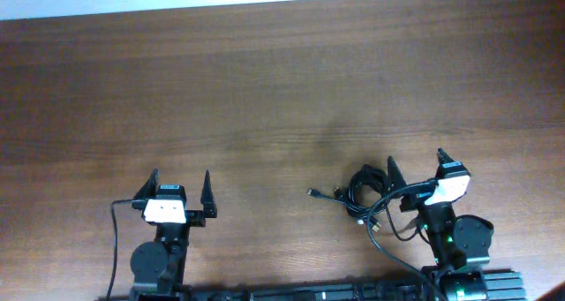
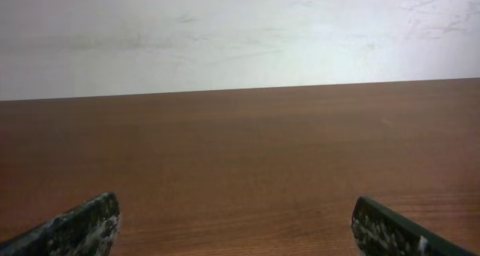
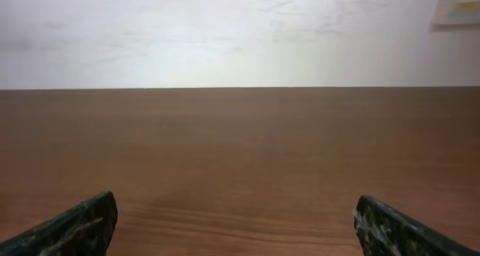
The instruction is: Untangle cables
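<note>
In the overhead view, the cables (image 1: 365, 193) lie as one dark knotted bundle in the lower right of the frame. They sit on the bench (image 1: 265, 89), with a small plug (image 1: 312, 192) trailing out to the left. The right end effector (image 1: 416, 158) sits just beside the bundle with its jaws spread wide and nothing between them, probably on the move and getting set for a grasp. The left end effector (image 1: 180, 175), in the lower left, is equally spread and empty, well apart from the bundle. No untangling looks begun.

The left wrist view shows only two fingertips (image 2: 90, 226) in the bottom corners, bare wood between them and a white wall (image 2: 240, 31) above. The camera looks across the bench, so no cable appears.

The right wrist view is much the same: fingertips (image 3: 86, 222) far apart, bare bench ahead. The bundle lies off to the side and low, outside this frame, so that arm would likely have to turn toward it first.
</note>
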Tool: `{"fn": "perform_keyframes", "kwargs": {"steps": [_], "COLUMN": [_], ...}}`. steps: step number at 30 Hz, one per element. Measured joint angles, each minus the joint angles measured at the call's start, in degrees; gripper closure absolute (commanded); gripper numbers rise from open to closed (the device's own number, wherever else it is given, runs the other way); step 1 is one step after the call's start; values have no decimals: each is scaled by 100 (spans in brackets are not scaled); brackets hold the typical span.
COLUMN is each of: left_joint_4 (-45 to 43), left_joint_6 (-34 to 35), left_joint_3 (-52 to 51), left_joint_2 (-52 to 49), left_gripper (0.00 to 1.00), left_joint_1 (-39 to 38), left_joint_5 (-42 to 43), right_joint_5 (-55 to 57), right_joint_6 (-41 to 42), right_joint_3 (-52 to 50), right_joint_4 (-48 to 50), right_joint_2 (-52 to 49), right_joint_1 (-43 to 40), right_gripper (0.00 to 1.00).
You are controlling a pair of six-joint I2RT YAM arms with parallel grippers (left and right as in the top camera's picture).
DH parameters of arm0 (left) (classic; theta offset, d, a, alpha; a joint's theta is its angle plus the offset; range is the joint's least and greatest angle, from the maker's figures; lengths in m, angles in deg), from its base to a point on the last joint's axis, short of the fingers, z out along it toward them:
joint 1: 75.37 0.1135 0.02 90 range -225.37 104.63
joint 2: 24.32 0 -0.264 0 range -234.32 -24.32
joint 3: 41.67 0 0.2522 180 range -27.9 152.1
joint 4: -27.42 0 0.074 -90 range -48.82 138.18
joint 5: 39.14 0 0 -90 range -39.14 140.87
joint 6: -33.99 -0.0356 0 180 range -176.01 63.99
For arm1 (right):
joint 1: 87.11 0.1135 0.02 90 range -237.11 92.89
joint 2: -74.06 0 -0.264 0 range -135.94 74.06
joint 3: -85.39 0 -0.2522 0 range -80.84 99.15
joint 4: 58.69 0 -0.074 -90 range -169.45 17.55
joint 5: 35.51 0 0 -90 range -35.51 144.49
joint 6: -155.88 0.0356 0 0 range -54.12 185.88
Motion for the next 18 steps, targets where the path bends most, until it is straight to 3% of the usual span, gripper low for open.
{"fn": "perform_keyframes", "kwargs": {"steps": [4,7,11,18], "left_joint_4": [2,0,2,2], "left_joint_6": [0,0,0,0], "left_joint_3": [0,0,0,0], "left_joint_2": [0,-2,-2,0], "left_gripper": [1,1,1,1], "left_joint_1": [0,0,0,0], "left_joint_5": [0,0,2,22], "right_joint_5": [-144,-179,-111,-103], "right_joint_6": [697,905,938,931], "right_joint_3": [136,719,1637,3047], "right_joint_4": [-367,-1670,-2588,-3556], "right_joint_2": [-4,-26,-136,-1593], "right_joint_1": [0,9,11,15], "right_gripper": [0,0,0,0]}}
